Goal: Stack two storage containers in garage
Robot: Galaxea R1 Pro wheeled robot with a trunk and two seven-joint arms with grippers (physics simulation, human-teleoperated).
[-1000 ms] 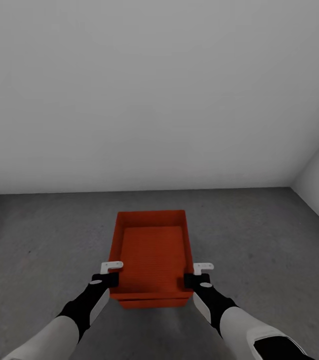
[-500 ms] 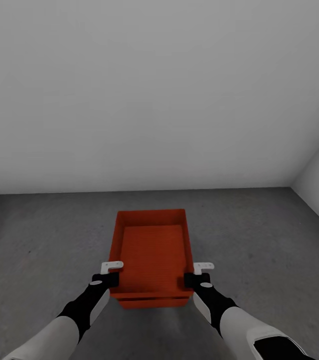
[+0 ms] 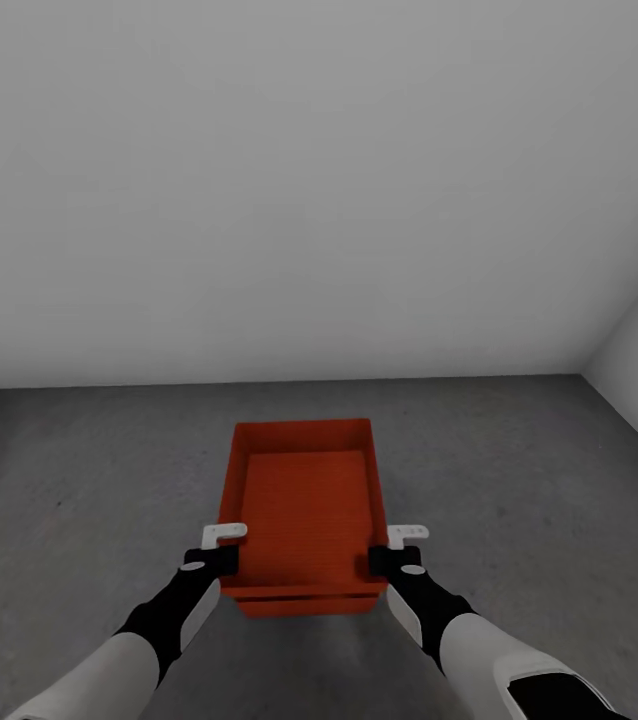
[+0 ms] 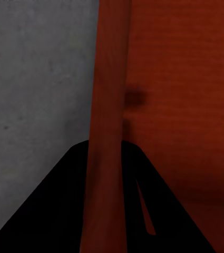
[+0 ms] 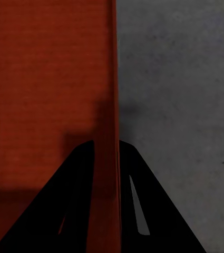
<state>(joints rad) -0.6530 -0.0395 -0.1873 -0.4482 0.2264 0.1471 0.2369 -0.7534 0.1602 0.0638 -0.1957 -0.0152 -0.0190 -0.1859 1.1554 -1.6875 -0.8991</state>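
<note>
orange-red plastic, the upper smooth-walled lidless storage container (image 3: 305,505) sits low over the dull grey mottled concrete floor (image 3: 79,470) of the garage, with a second rim (image 3: 304,603) of the same colour peeking out just beneath its near edge. the left gripper (image 3: 221,545) pinches the left wall, a finger either side (image 4: 64,200); the right gripper (image 3: 397,547) pinches the right wall likewise (image 5: 104,200). best to lower evenly, both sides level, walls lined up, before letting go. hidden: most of the lower container, and whether the two already touch or nest.
</note>
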